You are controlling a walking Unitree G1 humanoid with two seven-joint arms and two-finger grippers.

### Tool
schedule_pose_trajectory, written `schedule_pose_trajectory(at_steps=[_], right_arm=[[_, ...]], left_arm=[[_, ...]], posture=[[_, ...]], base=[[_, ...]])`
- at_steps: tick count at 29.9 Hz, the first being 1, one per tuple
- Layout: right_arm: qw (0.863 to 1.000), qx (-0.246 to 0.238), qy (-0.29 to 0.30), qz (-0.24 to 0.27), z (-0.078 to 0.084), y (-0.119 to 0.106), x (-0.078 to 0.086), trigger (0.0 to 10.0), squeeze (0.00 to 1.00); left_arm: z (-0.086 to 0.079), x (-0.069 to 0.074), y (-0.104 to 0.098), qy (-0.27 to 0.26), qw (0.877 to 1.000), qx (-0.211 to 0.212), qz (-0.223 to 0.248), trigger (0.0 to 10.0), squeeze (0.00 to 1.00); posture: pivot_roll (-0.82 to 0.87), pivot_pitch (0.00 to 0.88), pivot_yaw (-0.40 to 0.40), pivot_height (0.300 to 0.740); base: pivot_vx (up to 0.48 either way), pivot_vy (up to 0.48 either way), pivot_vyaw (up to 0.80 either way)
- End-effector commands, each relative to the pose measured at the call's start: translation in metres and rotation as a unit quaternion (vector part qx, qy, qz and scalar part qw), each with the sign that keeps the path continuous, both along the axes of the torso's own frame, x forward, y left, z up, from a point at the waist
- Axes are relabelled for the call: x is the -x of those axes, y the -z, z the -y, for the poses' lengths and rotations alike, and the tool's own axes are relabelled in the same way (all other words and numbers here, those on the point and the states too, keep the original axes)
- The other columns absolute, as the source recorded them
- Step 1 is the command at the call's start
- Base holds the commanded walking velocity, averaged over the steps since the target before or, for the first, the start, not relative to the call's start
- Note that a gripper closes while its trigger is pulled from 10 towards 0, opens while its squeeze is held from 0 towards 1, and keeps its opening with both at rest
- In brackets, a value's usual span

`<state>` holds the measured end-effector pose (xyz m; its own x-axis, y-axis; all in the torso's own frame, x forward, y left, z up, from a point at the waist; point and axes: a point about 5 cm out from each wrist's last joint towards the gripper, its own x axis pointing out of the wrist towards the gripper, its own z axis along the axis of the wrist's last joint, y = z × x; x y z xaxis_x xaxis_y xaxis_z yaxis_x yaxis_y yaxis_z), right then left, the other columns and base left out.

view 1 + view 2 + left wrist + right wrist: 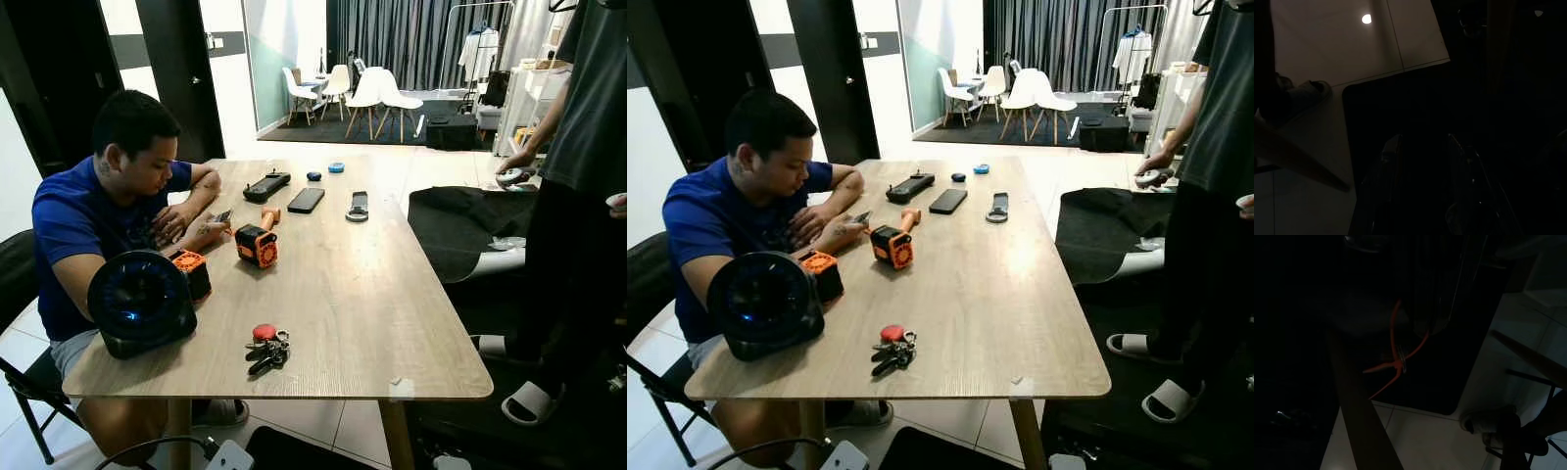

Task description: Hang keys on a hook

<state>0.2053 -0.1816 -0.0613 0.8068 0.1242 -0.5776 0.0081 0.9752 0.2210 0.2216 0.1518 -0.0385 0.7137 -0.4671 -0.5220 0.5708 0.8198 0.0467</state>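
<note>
The left gripper hangs idle in the shade below the bench, its two black fingers standing apart with nothing between them, over a dark mat and pale floor tiles. The right arm is moving, and whether its jaws are apart or together I cannot tell; its wrist view is very dark, with only an orange cable and a wooden bench leg to be made out.

Up on the bench, the keys lie near the front edge, a bunch with black heads and a red fob, well apart from both grippers. Further back sit an orange-and-black tool, a black phone and a round black speaker. A seated person in a blue shirt leans over the bench on the robot's left; another person stands at the right.

The task looks barely begun: the keys are not yet picked up. The next move probably calls for raising one arm over the bench edge and closing on the bunch, then finding a hook. No writing or brand is legible.
</note>
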Motion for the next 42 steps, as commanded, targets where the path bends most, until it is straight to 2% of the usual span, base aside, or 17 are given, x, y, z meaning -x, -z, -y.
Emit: schedule_pose_trajectory(at_steps=[1,8,18,24,31,37,38,42], right_arm=[[1.000,-0.003,-0.006,-0.018,-0.005,0.006,0.008,10.0,0.00],[0.999,0.011,-0.031,-0.026,-0.005,0.007,0.008,10.0,0.00],[0.998,0.022,-0.051,-0.022,-0.002,0.003,0.001,10.0,0.00],[0.999,-0.001,-0.020,-0.027,-0.012,0.008,0.008,10.0,0.00],[0.999,-0.014,-0.005,-0.032,-0.020,0.012,0.016,10.0,0.00],[0.999,-0.011,-0.010,-0.033,-0.020,0.013,0.018,10.0,0.00],[0.999,-0.005,-0.019,-0.032,-0.017,0.012,0.016,10.0,0.00],[0.999,0.014,-0.044,-0.028,-0.007,0.007,0.009,10.0,0.00]], left_arm=[[-0.004,0.003,0.002,0.000,1.000,-0.007,-0.003,10.0,0.00],[-0.009,0.005,0.004,-0.027,1.000,-0.013,0.000,10.0,0.00],[-0.004,0.005,0.005,-0.040,0.999,-0.005,0.001,10.0,0.00],[-0.011,0.002,0.002,-0.008,1.000,-0.018,0.003,10.0,0.00],[-0.018,0.001,0.000,0.009,1.000,-0.028,0.002,10.0,0.00],[-0.018,0.001,0.000,-0.006,1.000,-0.026,0.004,10.0,0.00],[-0.015,0.002,0.001,-0.016,1.000,-0.023,0.005,10.0,0.00],[-0.008,0.004,0.004,-0.040,0.999,-0.012,0.011,10.0,0.00]], posture=[[0.06,0.049,0.081,0.740],[0.06,0.044,0.053,0.740],[0.06,0.037,0.020,0.740],[0.09,0.041,0.090,0.740],[0.09,0.043,0.130,0.740],[0.08,0.044,0.116,0.740],[0.08,0.041,0.070,0.740],[0.08,0.035,0.016,0.740]], base=[[0.000,0.000,0.00],[0.000,0.000,0.00],[0.000,0.000,0.00],[0.000,0.000,0.00],[0.000,0.000,0.00],[0.000,0.000,0.00],[0.000,0.000,0.00],[0.000,0.000,0.00]])
